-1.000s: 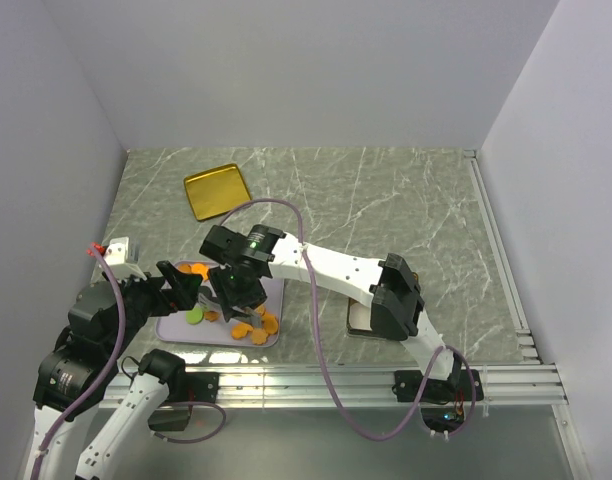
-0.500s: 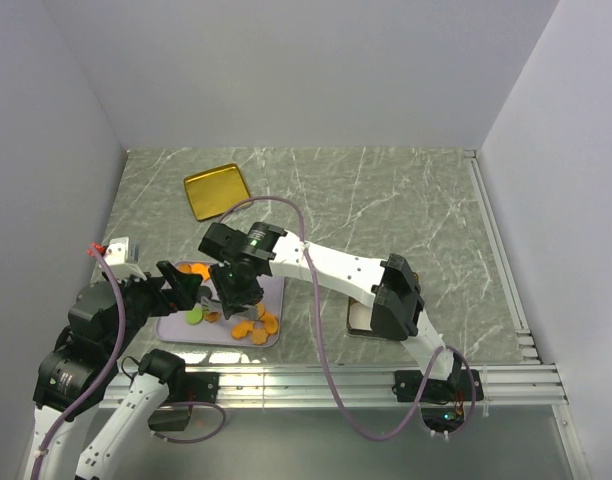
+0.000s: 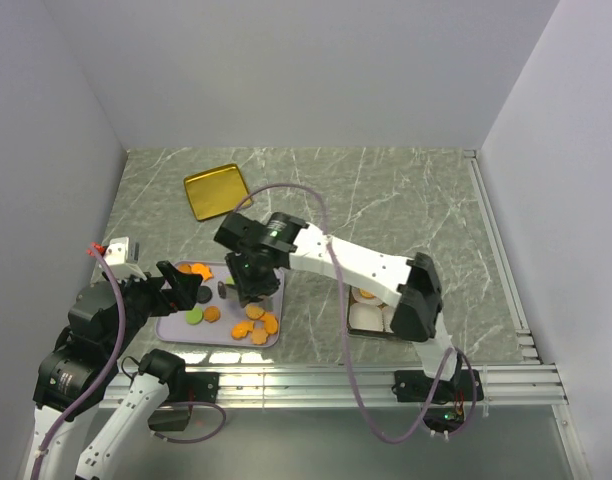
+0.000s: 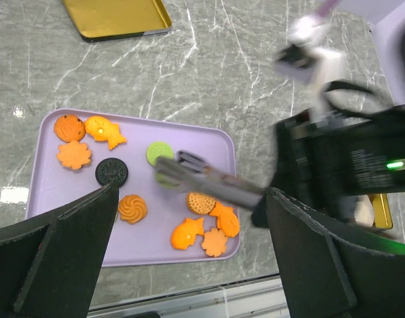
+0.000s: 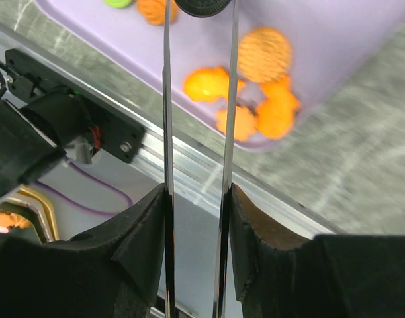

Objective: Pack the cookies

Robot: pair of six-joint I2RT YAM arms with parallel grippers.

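Right gripper (image 5: pixel 200 14), at top centre of its wrist view, pinches a black cookie (image 5: pixel 202 5) over the purple tray (image 5: pixel 361 40), likely to lift it for packing, while the left gripper (image 4: pixel 189 195) gapes wide, empty.

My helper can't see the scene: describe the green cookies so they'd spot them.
Look at the lilac tray near the left front corner of the table. Among its mostly orange cookies lie flat round discs, the green cookies, the only green pieces there.
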